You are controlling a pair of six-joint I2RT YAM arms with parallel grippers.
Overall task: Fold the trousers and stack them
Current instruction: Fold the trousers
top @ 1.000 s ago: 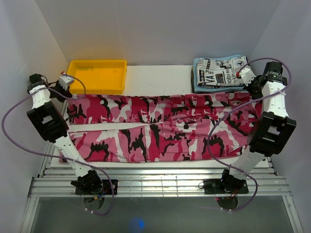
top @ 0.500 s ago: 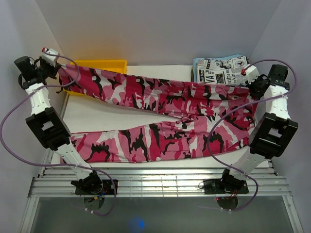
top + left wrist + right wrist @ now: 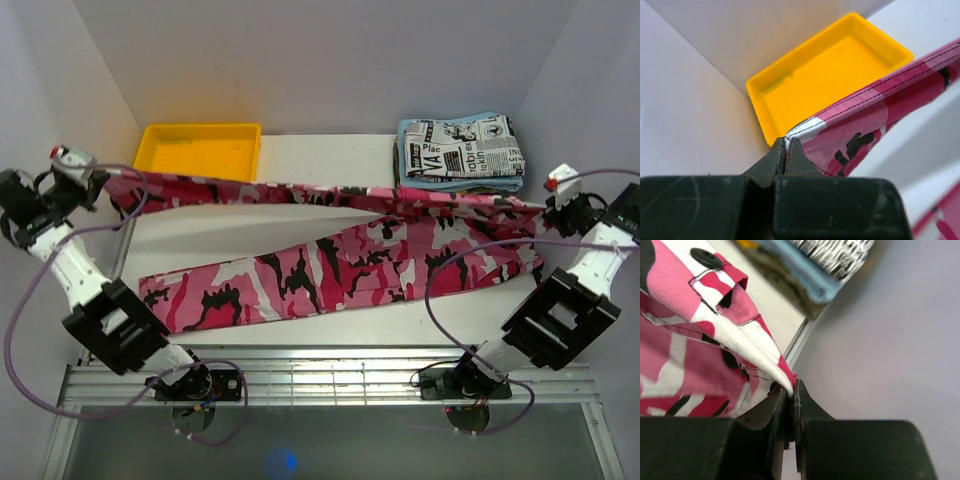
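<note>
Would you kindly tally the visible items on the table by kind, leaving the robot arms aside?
Camouflage trousers: 1
Newspaper-print garment: 1
Light blue cloth: 1
Yellow tray: 1
Dark olive cloth: 1
Total: 5

Trousers span the counter left to right. Rear leg is off the surface, strung between the left jaws at its left end and the right jaws at its right end. Left end is past the counter's left edge, right end at its right edge. Front leg lies flat on the counter, before the strung leg, joined to it at the right. Tray is behind the trousers, left. Print garment on a cloth is behind the trousers, right.
</note>
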